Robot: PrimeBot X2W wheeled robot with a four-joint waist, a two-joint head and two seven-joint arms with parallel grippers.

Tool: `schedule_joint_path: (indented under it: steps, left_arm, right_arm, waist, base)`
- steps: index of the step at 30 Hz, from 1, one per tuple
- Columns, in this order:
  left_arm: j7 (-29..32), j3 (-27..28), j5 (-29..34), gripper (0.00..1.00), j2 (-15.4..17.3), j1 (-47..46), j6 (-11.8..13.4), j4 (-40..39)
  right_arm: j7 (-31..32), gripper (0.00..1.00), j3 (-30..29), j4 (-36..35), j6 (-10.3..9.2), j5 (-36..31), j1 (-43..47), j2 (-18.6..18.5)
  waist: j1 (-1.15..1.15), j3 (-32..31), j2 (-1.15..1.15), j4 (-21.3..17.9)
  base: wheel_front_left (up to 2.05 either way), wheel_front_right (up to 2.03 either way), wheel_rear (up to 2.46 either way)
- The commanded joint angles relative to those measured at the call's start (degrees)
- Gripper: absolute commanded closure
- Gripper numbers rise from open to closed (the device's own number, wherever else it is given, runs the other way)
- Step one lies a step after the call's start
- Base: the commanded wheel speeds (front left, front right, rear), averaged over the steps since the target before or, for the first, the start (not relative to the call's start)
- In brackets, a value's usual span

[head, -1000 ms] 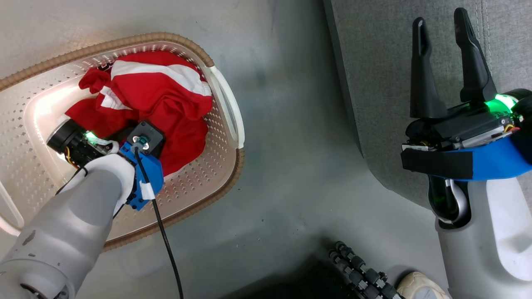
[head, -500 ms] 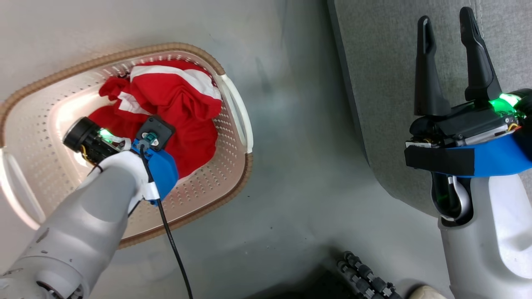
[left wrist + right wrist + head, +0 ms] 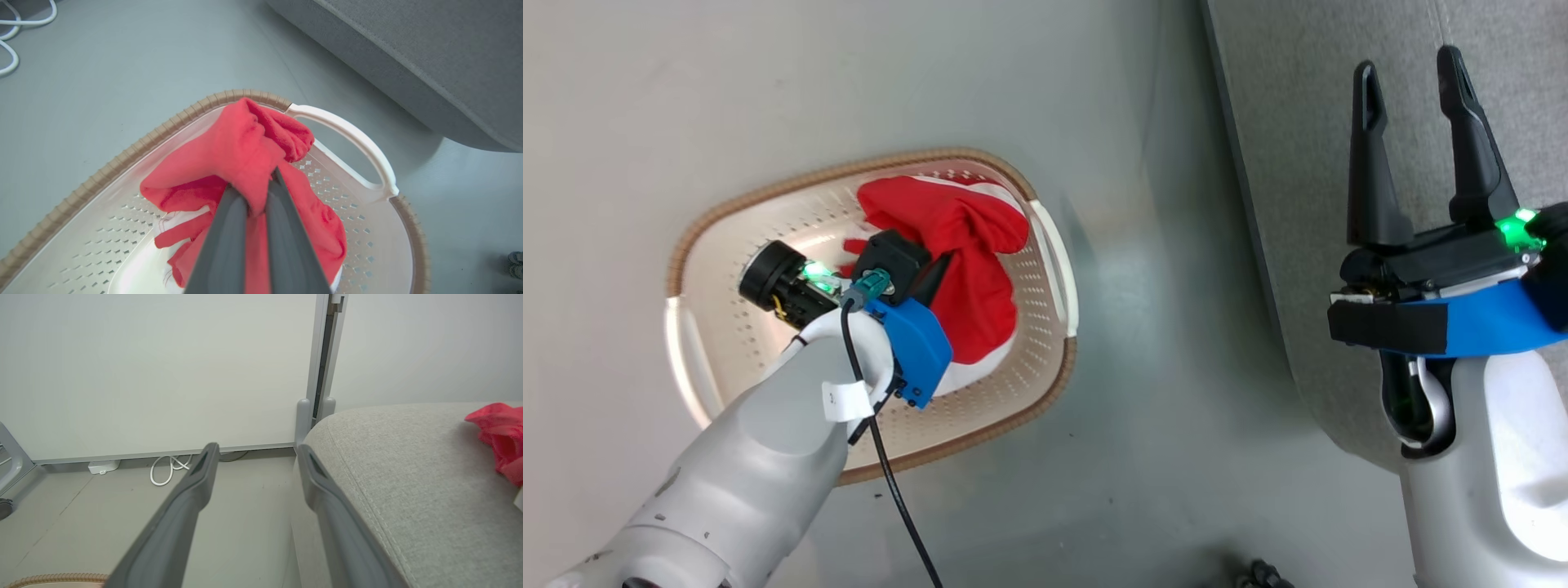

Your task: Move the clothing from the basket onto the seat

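Head view: the left gripper (image 3: 935, 278) is clamped on a bright red soft fabric garment (image 3: 968, 237) bunched in the cream-white perforated plastic basket (image 3: 768, 186) on the grey floor (image 3: 1160, 408). The right gripper (image 3: 1409, 73) hangs spread wide and empty over the large grey fabric-upholstered seat (image 3: 1307, 122).

Left wrist view: its fingers (image 3: 229, 228) pinch a raised fold, and the rest drapes inside the basket.

Right wrist view: a second red garment (image 3: 498, 433) lies on the seat.

The step in hand looks like lifting out the last piece. The next move calls for clearing the rim, then swinging toward the seat.
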Motion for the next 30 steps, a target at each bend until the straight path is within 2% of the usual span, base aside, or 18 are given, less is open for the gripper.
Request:
schedule_joint_path:
  steps: [1, 15, 22, 30]
  left_arm:
    - [-0.27, 1.39, 0.68, 1.0, -0.05, 0.55, 0.45, -1.25]
    - [-0.28, 17.48, 9.54, 1.0, -1.81, 9.08, 0.02, -14.27]
    - [-0.28, 23.15, 14.17, 1.0, -3.29, 12.1, -0.58, -19.38]
    - [-0.28, 27.03, 17.0, 1.0, -4.85, 13.84, -1.01, -23.6]
  right_arm:
    - [-0.2, 0.0, -0.22, 0.28, 0.01, -0.51, 0.98, 0.0]
    - [-0.2, 0.0, -2.39, 2.42, 0.01, -3.05, 5.62, -0.4]
    - [-0.2, 0.0, -2.59, 3.6, 0.01, -2.93, 8.56, -0.77]
    - [-0.2, 0.0, -2.97, 4.72, 0.01, -2.73, 12.07, -0.89]
  waist:
    - [0.0, -3.24, 0.0, 2.44]
    - [0.0, -16.0, 0.0, 7.62]
    - [0.0, -21.96, 0.0, 8.95]
    - [0.0, -28.4, 0.0, 10.01]
  base:
    - [0.0, 0.0, 0.0]
    - [0.0, 0.0, 0.0]
    - [0.0, 0.0, 0.0]
    - [0.0, 0.0, 0.0]
